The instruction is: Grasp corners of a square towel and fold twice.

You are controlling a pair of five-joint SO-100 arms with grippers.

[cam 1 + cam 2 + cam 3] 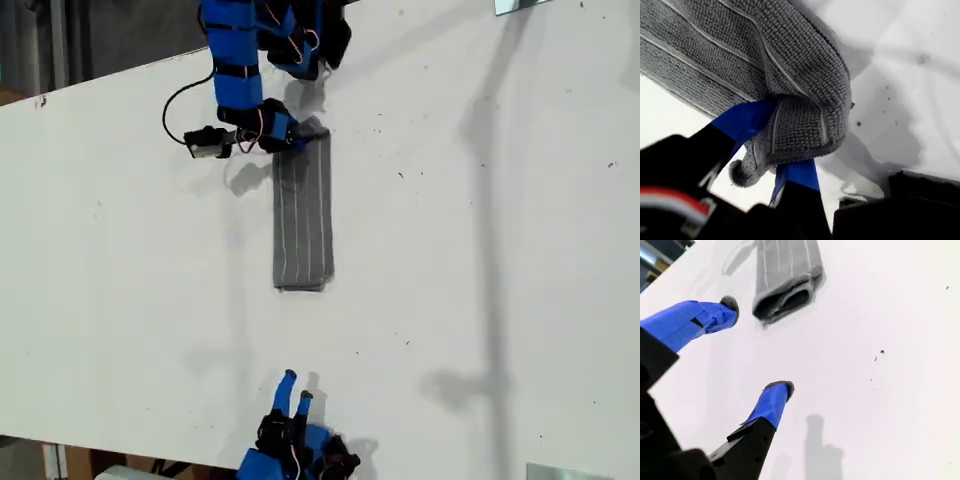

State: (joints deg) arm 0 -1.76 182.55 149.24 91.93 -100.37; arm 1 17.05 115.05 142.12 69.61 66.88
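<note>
Two layers at towel (785, 277) end

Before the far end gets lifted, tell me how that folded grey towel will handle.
The towel will probably flop: its end bunches and curls where my first end effector is closed on it. It looks light, thin layers lying flat on the table. The knobbly weave should resist slipping, though the loose layers may slide apart.

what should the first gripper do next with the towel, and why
Probably open and back away: the towel already lies as a narrow folded strip on the table, yet my first gripper is pinching its end. My second gripper is open and clear of it.
</note>
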